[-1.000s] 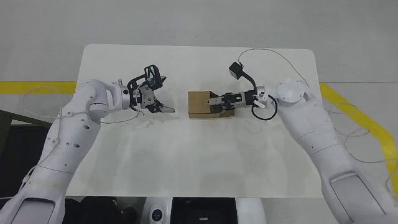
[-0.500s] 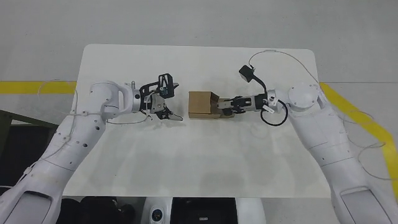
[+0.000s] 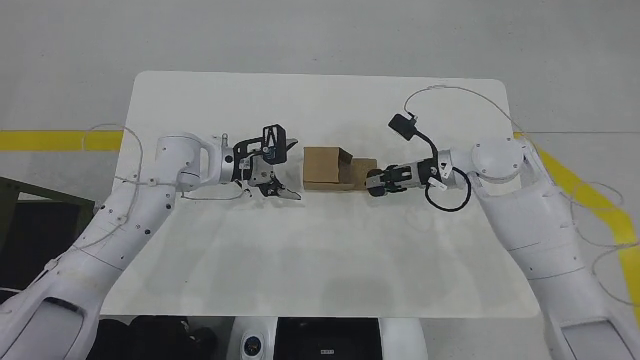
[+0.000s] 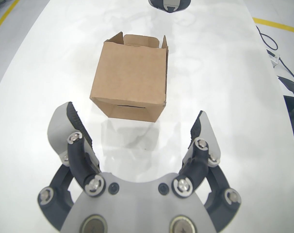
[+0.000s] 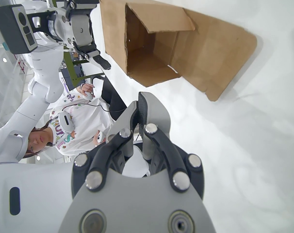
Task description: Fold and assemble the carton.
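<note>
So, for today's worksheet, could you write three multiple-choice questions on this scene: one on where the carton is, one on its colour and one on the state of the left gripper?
1. Where does the carton lie?
A. Stacked on another box.
B. On the table, between the left gripper and the right gripper.
C. On the floor.

2. What colour is the carton?
A. White.
B. Blue.
C. Brown.

3. How does the left gripper stand?
A. Open, apart from the carton.
B. Shut on a flap.
C. Shut and empty.

Answers:
1. B, the top view shows it on the white tabletop with a gripper at each end.
2. C, it is plain brown cardboard.
3. A, the left wrist view shows its fingers spread, with bare table before the carton.
</note>
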Tool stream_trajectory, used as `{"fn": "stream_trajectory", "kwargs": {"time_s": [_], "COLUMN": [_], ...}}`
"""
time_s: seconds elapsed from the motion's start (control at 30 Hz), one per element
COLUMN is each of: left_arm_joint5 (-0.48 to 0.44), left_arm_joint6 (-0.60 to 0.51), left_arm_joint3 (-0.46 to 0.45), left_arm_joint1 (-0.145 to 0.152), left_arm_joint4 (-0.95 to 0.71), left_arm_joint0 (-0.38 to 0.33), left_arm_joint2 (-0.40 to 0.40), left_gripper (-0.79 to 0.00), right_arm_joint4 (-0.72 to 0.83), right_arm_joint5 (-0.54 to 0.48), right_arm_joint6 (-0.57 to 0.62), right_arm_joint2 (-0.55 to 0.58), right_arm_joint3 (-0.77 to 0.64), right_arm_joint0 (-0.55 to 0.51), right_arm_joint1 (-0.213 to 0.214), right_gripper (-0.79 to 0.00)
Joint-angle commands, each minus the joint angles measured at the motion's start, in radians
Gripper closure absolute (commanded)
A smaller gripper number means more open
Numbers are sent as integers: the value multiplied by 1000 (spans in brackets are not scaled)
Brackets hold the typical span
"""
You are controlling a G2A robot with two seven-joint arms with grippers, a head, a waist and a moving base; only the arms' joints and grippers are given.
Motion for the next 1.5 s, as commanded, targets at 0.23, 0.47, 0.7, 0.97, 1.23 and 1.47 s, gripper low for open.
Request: {"fn": "stream_trajectory", "kwargs": {"time_s": [0.23, 0.47, 0.7, 0.97, 1.23, 1.47], "left_arm_joint5": [50, 65, 84, 131, 156, 165], "left_arm_joint6": [32, 45, 36, 6, -25, -59], "left_arm_joint3": [33, 68, 77, 76, 73, 69], "left_arm_joint1": [-33, -54, -69, -84, -94, -100], "left_arm_joint4": [9, 12, 10, 10, -10, -29], "left_arm_joint0": [-16, -28, -30, -30, -23, -14], "left_arm_joint2": [42, 61, 69, 70, 63, 56], "left_gripper": [-785, -785, -785, -785, -785, -785], "right_arm_joint4": [-40, -26, 31, 99, 131, 154], "right_arm_joint5": [20, -20, -63, -124, -172, -210], "right_arm_joint6": [-69, -185, -233, -256, -271, -278], "right_arm_joint2": [-43, -78, -123, -192, -250, -290], "right_arm_joint3": [-15, 21, 82, 183, 266, 329], "right_arm_joint0": [-37, -27, 10, 67, 122, 161], "right_arm_joint1": [0, -12, -33, -65, -95, -121], "right_gripper": [0, 0, 0, 0, 0, 0]}}
